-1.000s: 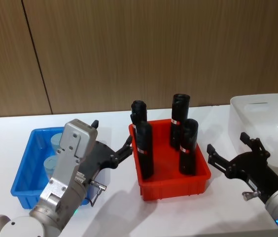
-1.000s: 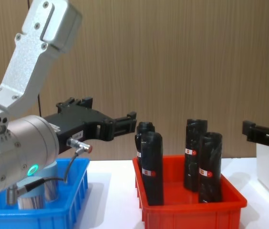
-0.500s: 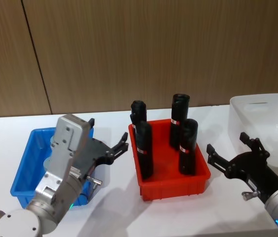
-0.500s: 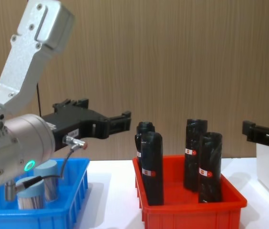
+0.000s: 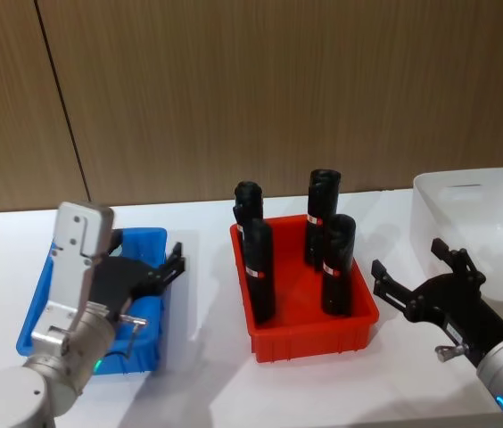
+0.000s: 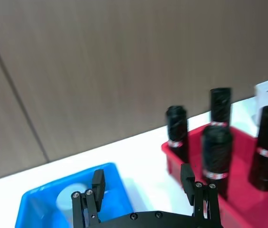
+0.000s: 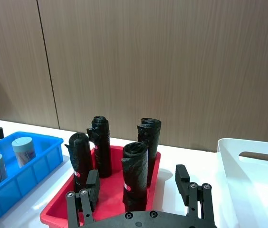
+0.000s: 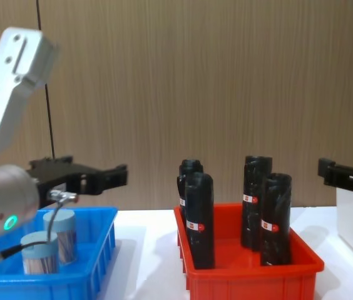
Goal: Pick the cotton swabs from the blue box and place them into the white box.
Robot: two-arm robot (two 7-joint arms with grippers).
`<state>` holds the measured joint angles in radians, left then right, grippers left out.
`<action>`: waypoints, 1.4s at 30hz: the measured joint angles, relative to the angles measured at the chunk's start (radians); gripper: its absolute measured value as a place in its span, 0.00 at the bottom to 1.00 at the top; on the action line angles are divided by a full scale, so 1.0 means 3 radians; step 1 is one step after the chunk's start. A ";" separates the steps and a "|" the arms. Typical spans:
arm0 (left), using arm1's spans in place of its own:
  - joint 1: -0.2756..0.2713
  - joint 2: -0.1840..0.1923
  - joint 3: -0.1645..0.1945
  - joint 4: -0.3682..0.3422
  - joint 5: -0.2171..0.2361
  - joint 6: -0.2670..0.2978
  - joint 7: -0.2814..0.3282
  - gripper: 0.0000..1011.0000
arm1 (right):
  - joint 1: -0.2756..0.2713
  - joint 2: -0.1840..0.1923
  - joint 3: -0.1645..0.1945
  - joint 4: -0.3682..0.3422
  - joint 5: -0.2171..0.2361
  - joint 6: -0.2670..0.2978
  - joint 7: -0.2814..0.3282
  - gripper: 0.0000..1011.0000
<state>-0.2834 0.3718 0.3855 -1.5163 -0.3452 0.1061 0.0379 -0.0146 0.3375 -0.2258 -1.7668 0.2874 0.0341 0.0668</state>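
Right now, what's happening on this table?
The left tool hovers open above the right side of the blue box, where two jars of cotton swabs stand untouched. The right tool is open to the right of the red bin of black rolls, near the white box. Nothing is gripped yet.

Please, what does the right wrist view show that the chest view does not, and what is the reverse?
The right wrist view adds the inside of the white box with its handle slot, and the right hand from behind, open and empty. The chest view adds the left arm's silver link with a green light, and the left hand hovering over the blue box. Shared: two jars of cotton swabs standing in the blue box, and four black rolls upright in the red bin.
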 joint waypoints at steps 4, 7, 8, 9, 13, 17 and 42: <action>-0.0026 0.0000 -0.0054 0.0098 -0.0121 0.0093 0.0094 0.99 | 0.0000 0.0000 0.0000 0.0000 0.0000 0.0000 0.0000 0.99; -0.0045 0.0001 -0.0091 0.0172 -0.0185 0.0147 0.0148 0.99 | 0.0000 0.0000 0.0000 0.0000 0.0000 0.0000 0.0000 0.99; -0.0050 0.0001 -0.0099 0.0190 -0.0205 0.0163 0.0160 0.99 | 0.0000 0.0000 0.0000 0.0000 0.0000 0.0000 0.0000 0.99; -0.0055 0.0001 -0.0108 0.0209 -0.0219 0.0174 0.0175 0.99 | 0.0000 0.0000 0.0000 0.0000 0.0000 0.0000 0.0000 0.99; -0.0079 0.0003 -0.0148 0.0295 -0.0280 0.0232 0.0221 0.99 | 0.0000 0.0000 0.0000 0.0000 0.0000 0.0000 0.0000 0.99; -0.0101 0.0005 -0.0182 0.0381 -0.0326 0.0291 0.0250 0.99 | 0.0000 0.0000 0.0000 0.0000 0.0000 0.0000 0.0000 0.99; -0.0191 0.0004 -0.0304 0.0793 -0.0407 0.0422 0.0149 0.99 | 0.0000 0.0000 0.0000 0.0000 0.0000 0.0000 0.0000 0.99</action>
<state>-0.3409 0.3731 0.2942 -1.2786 -0.4675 0.2328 0.0828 -0.0147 0.3375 -0.2258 -1.7668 0.2873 0.0341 0.0668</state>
